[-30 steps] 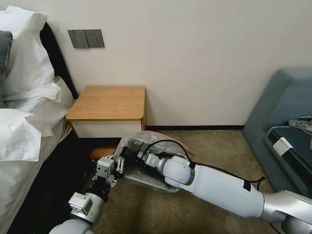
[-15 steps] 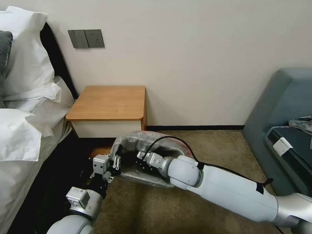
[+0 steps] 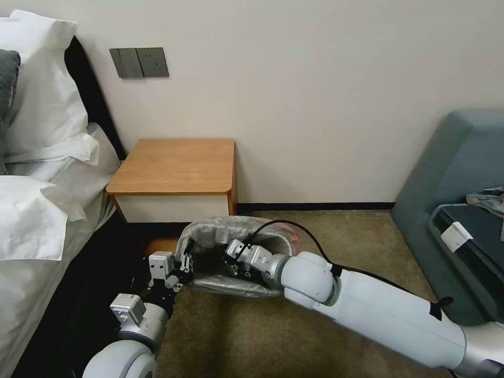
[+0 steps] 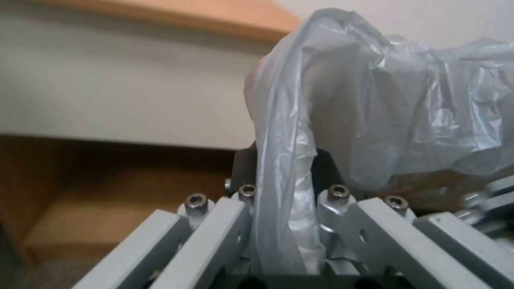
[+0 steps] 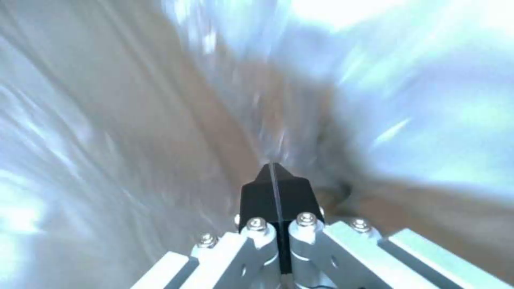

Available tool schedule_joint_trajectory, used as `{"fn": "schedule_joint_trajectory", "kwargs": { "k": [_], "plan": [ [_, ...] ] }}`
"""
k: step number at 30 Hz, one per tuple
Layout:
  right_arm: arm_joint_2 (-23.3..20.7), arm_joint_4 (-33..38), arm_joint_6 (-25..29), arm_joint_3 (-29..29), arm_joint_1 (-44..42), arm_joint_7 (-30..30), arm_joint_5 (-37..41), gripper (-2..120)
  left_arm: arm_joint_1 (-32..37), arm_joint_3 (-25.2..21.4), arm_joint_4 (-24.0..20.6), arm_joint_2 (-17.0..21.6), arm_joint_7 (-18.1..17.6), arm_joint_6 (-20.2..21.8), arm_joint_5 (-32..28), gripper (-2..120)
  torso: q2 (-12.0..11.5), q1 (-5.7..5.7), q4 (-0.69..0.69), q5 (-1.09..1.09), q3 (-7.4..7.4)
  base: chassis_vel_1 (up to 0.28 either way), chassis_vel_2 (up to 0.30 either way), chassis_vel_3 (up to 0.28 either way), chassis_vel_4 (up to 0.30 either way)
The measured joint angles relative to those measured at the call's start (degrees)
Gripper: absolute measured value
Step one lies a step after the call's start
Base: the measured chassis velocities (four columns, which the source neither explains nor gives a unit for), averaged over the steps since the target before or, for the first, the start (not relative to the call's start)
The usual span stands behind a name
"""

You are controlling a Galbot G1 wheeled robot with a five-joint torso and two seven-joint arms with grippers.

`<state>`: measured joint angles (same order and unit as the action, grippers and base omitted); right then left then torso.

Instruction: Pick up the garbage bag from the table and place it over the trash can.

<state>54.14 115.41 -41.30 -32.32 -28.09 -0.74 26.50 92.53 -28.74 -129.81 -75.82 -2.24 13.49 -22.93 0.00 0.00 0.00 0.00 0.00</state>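
The garbage bag is a crinkly grey film with a reddish edge, stretched above the carpet in front of the table. The trash can is hidden under the plastic. My left gripper is at the bag's left edge. In the left wrist view a fold of the bag runs down between the fingers of the left gripper, which is shut on it. My right gripper reaches into the bag's mouth from the right. In the right wrist view the right gripper has its black tips pressed together, with the plastic all around it.
A bed with white pillows lies along the left. A grey-blue sofa with a dark case stands at the right. The wall rises behind the nightstand. Brown carpet stretches between the bag and the sofa.
The bag has been drawn lower and flatter. My left gripper has moved slightly left and down with its edge. The right arm's elbow has moved right while its gripper stays in the bag.
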Motion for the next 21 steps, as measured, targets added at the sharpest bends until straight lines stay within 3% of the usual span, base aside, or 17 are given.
{"fn": "schedule_joint_trajectory", "kwargs": {
  "k": [5, 7, 9, 13, 17, 21],
  "plan": [
    [-1.7, 2.3, 2.6, 3.1, -1.3, 0.2, 3.7, 0, -0.1, 0.5, 1.5, 0.0, -1.2, 0.7, -1.6, 5, 0.0, 0.00, 0.00, 0.00, 0.00, 0.000, 0.000, 0.000, 0.000],
    [-3.3, 3.7, 7.3, 6.3, -3.5, 0.3, 4.5, -1, -0.1, 1.1, 2.3, 0.0, -2.6, 1.5, -3.6, 5, 0.0, 0.00, 0.00, 0.00, 0.00, 0.000, 0.000, 0.000, 0.000],
    [-3.8, 4.2, 8.7, 7.8, -4.4, 0.3, 4.5, 2, 0.0, 1.4, 2.4, -0.1, -3.1, 1.8, -4.3, 5, 0.0, 0.00, 0.00, 0.00, 0.00, 0.000, 0.000, 0.000, 0.000],
    [-6.6, 7.5, 15.0, 18.7, -13.2, 0.3, 5.9, 22, 0.4, 2.4, 2.5, -0.3, -6.8, 5.2, -7.7, 5, 0.0, 0.00, 0.00, 0.01, 0.00, 0.000, 0.000, 0.000, 0.000],
    [-8.5, 9.7, 19.6, 23.9, -20.5, 2.2, 6.0, 34, 0.4, 2.9, 2.9, -0.5, -9.1, 6.6, -9.1, 5, 0.0, 0.00, -0.02, 0.01, -0.01, 0.000, 0.000, 0.000, 0.000],
    [-8.9, 10.9, 21.4, 25.3, -24.2, 5.6, 5.2, 45, 0.3, 3.3, 3.3, -0.8, -10.4, 7.1, -9.5, 5, 0.0, 0.00, -0.01, 0.02, -0.01, 0.000, 0.000, 0.000, 0.000]
  ]
}}
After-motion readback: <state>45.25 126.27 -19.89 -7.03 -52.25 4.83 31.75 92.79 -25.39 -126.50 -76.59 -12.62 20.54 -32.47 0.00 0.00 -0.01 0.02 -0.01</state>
